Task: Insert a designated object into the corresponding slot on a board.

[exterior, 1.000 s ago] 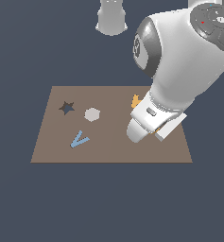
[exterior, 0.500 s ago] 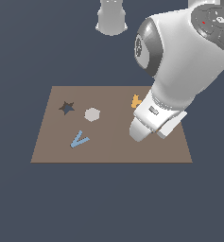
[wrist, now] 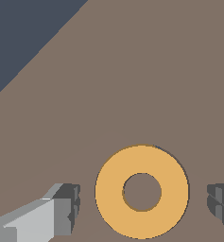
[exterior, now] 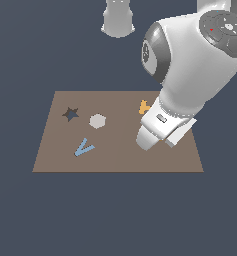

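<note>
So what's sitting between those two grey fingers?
The orange ring lies flat on the board, between the open gripper's fingers, touching neither; wrist view only.

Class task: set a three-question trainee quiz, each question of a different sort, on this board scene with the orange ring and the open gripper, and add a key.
1. True or false: in the wrist view the orange ring lies flat between the gripper fingers, not touching either.
2. Multiple choice: on the board, what lies nearest the dark star-shaped recess? A) the white hexagon B) the blue V-shaped piece C) the orange T-shaped piece
3. Fill in: through the ring's hole you see the colour ____.

Key: 1 true; 2 A; 3 brown.
</note>
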Robot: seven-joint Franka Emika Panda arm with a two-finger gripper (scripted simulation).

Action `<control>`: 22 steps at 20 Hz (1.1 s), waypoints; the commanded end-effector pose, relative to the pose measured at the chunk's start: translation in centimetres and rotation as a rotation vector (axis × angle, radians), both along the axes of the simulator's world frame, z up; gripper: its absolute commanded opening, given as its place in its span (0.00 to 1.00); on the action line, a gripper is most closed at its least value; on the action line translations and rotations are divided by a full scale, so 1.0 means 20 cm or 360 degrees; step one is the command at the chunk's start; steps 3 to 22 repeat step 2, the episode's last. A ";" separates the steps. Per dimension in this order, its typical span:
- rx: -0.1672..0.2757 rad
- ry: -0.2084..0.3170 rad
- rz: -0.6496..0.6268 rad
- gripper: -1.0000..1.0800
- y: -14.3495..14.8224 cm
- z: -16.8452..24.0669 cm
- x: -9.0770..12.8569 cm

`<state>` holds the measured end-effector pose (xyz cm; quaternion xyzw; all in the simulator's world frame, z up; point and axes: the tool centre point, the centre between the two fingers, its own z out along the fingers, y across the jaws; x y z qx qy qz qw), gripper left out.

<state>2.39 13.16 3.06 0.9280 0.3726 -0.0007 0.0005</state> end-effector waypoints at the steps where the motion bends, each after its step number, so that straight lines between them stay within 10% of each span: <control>1: 0.0000 0.0000 0.0000 0.96 0.00 0.00 0.00; 22: 0.0000 0.0000 0.0000 0.96 0.00 0.00 0.00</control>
